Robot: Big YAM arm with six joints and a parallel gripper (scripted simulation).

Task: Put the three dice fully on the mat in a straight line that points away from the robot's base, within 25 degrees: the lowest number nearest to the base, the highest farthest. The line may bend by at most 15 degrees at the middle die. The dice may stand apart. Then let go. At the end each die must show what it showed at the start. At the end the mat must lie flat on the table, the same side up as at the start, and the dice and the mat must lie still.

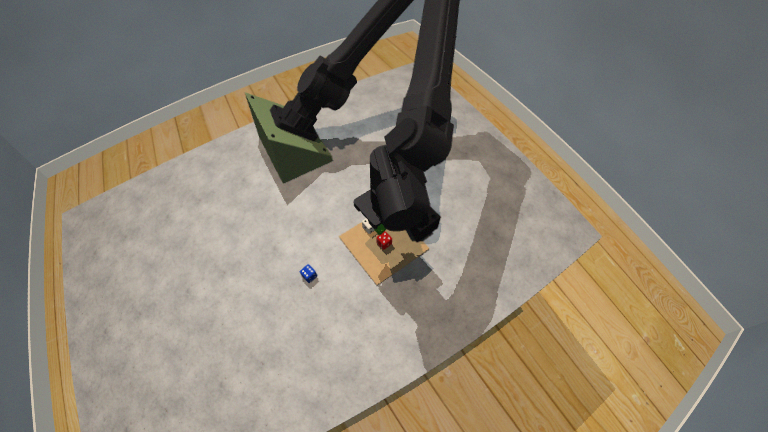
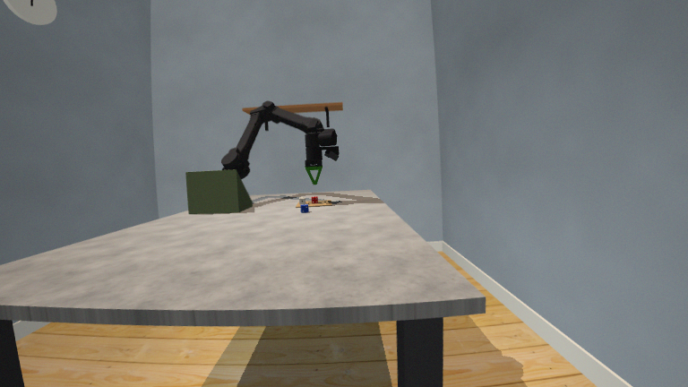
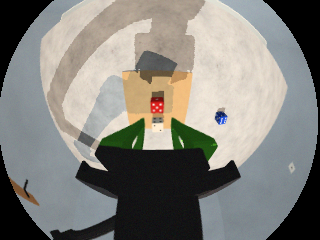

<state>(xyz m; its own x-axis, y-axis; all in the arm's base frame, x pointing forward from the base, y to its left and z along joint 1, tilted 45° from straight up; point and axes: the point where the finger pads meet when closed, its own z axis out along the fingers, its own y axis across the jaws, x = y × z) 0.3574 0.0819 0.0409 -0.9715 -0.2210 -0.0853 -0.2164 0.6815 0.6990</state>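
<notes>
So right now the gripper (image 2: 313, 180) hangs well above the mat (image 1: 362, 254), near the middle of the exterior view, and its green fingers are parted with nothing between them. Released, holding nothing.

On the mat there are 2 dice. The red die (image 1: 384, 241) sits around the middle of the mat, and the white die (image 1: 368, 225) is just beside it toward the upper left in the top view, close to the mat's edge nearest the green base block (image 1: 288, 147). In the wrist view they sit 1 above the other, almost touching, right between the fingers. I can't read the white die's pips at this size; red looks like 5 but I wouldn't swear to it.

The blue die (image 1: 308, 273) is the odd one out: off the mat, on the grey table (image 1: 169, 291), left of the mat and a bit lower in the top view.

My read: 2 of 3 placed, and the blue die is the step in hand. Next move calls for swinging left over it, dropping down, pinching it by its sides so the top face doesn't change, then setting it on the far end of the mat, lower right of the red die in the top view, assuming it's the highest. There's not much mat left there, so placement has to be tidy.
</notes>
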